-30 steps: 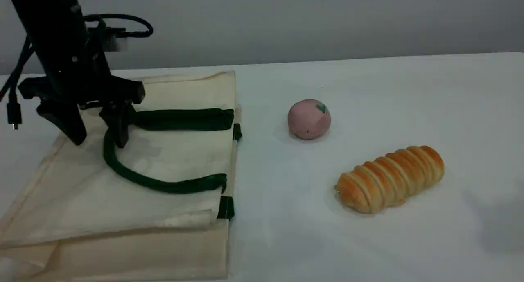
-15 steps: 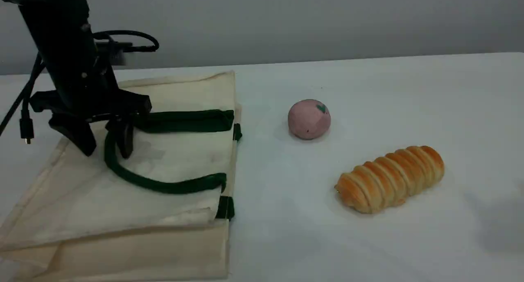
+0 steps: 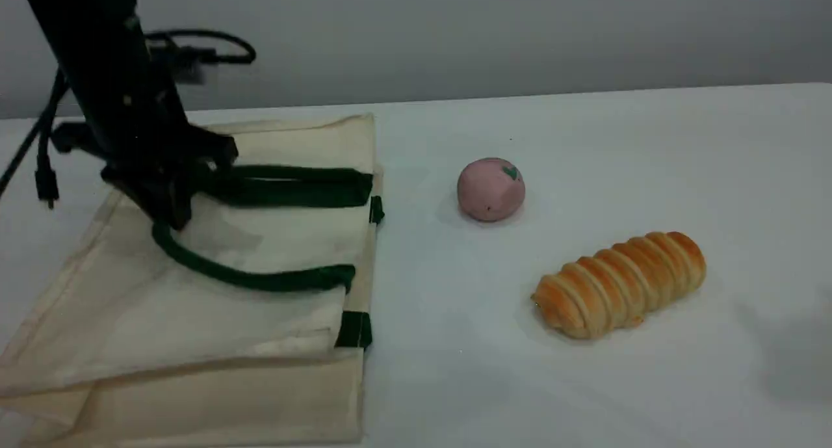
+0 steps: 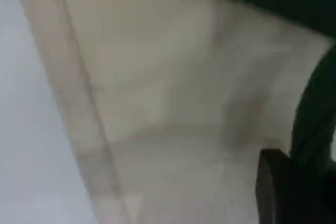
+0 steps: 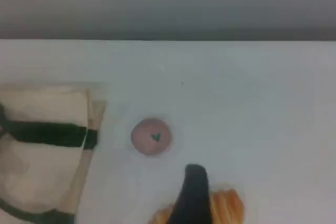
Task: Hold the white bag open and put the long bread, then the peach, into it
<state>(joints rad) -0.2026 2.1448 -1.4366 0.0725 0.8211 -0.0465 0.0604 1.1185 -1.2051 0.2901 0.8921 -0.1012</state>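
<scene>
Bag-opening step: handle gripped, lift comes next.
White bag (image 3: 195, 292) lies flat at the counter's left; left gripper (image 3: 170, 204) has its fingers pinched on the handle (image 3: 240, 277). Long bread (image 3: 621, 283) and peach (image 3: 491, 189) wait right, under the wide-open right gripper (image 5: 193, 195).

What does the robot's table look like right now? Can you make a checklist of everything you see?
Surface: white table, bare apart from the job's things.
White bag: lying flat at the left, mouth toward the foods, not open.
Handle: green strap pinched in the left end effector, which is shut on it.
Peach: on the table, right of the bag, apart from it.
Long bread: lying nearer the camera, right of the peach, untouched.
Right end effector: open, hovering above the bread.
Clutter: nothing seen.
Cables: black cable looped behind the left arm.
Surroundings: plain grey wall.
</scene>
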